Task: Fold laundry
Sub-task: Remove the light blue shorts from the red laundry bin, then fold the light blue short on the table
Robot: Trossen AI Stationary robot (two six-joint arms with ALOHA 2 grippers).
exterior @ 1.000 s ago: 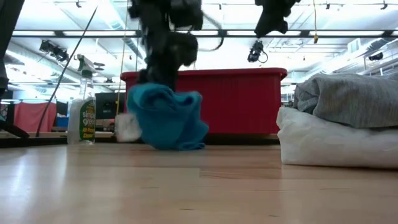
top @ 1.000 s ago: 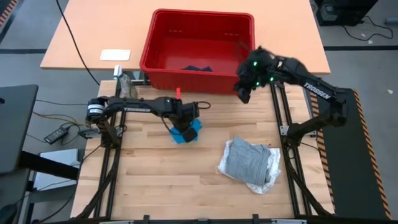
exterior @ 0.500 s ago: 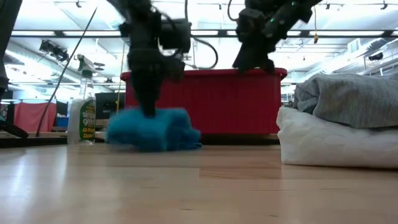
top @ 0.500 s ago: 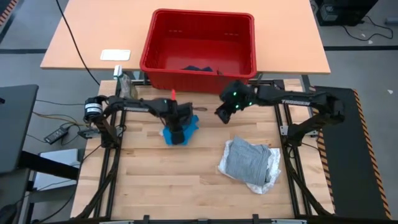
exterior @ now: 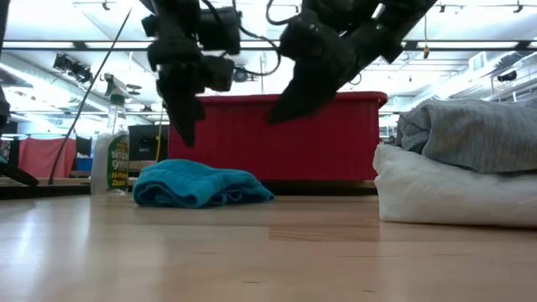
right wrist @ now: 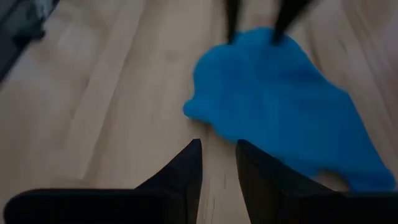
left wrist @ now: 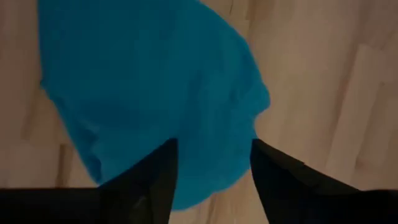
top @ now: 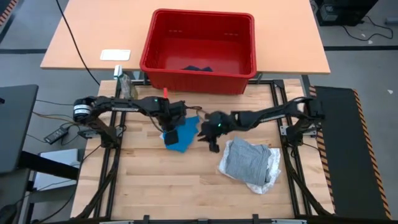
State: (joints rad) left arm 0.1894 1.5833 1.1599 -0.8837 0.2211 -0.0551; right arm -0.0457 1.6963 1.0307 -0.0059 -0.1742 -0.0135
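Observation:
The bright blue garment (top: 181, 140) (exterior: 201, 184) lies in a low heap on the wooden table. My left gripper (top: 170, 129) (left wrist: 214, 155) hangs open just above its left part, fingers clear of the cloth (exterior: 180, 134). My right gripper (top: 209, 135) (right wrist: 217, 152) is open by a small gap and slants down beside the heap's right end, with nothing between its fingers. A grey garment (top: 247, 158) rests folded on a white one (top: 268, 176) at the right. A dark navy garment (top: 196, 67) lies in the red basket (top: 155, 43).
The red basket stands along the table's far edge. A spray bottle (exterior: 111, 155) stands at the far left corner. The grey-on-white stack (exterior: 457, 164) sits to the right of my right gripper. Bare wood lies along the near edge.
My left gripper has set the blue garment down, opened and let go; the garment, which hung bunched below it, now lies spread in a low heap. My right gripper has swung down from beside the basket toward the table's left and near edge, stopping next to the blue garment.

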